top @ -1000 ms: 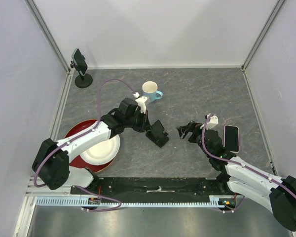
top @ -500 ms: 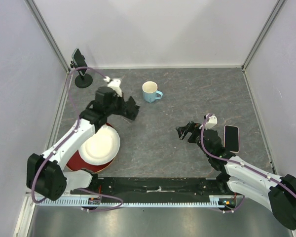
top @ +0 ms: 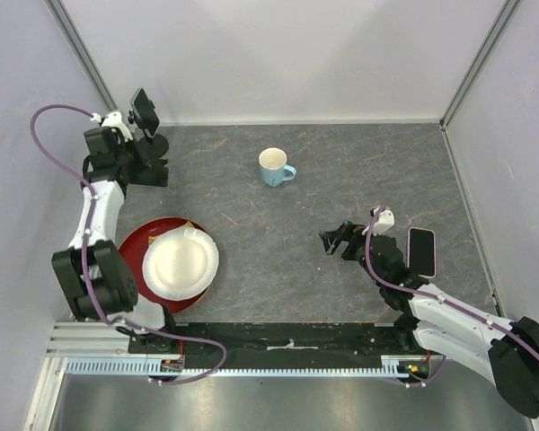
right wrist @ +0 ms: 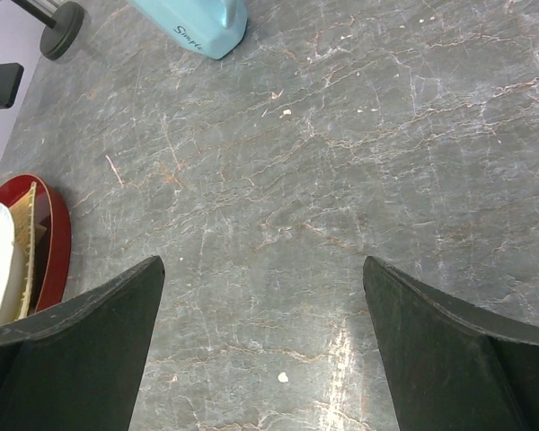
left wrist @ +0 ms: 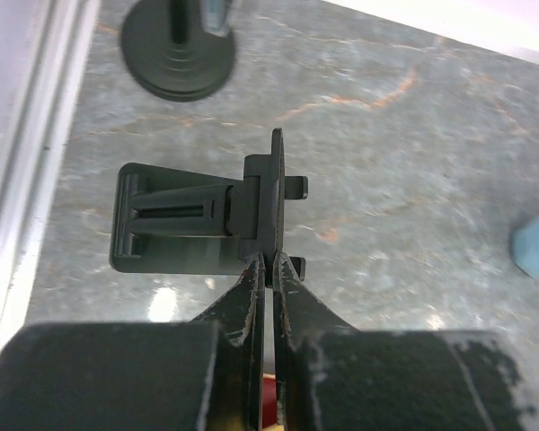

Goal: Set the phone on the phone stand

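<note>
Left end effector [left wrist: 268, 268]: pressed together on a thin upright fin of the folding phone stand [left wrist: 175, 220], pinching it at the fin's near edge. Stand body reaching leftward from the tips in the wrist view, long axis across that frame; held well up off the counter [top: 359, 171]. Just beyond the stand, round base of a clamp mount [left wrist: 180, 54], near but apart; both tucked into the far left corner. Right end effector [top: 335, 241]: spread wide, nothing between the fingers [right wrist: 81, 341], opening aimed toward the middle of the counter. Phone [top: 421, 252] flat at the right side, dark face up, pale pink rim, just beside the right wrist and behind the tips, so on the side away from the opening. Long axis roughly near-to-far, slightly tilted. Right arm plainly the nearer; left arm well apart, across the whole width of the counter. Judge the coming move to turn on that gap: stand and phone at opposite sides, stand not yet set down on open ground, right end effector needing to swing back and rightward before closing across the phone's short sides. Mug [top: 275, 167] at far middle, handle to the right, close on the far side of the straight path between phone and stand. Red plate [top: 128, 256] with white plate [top: 180, 262] on it at near left, on the near side of that path. Nothing else lying between.
</note>
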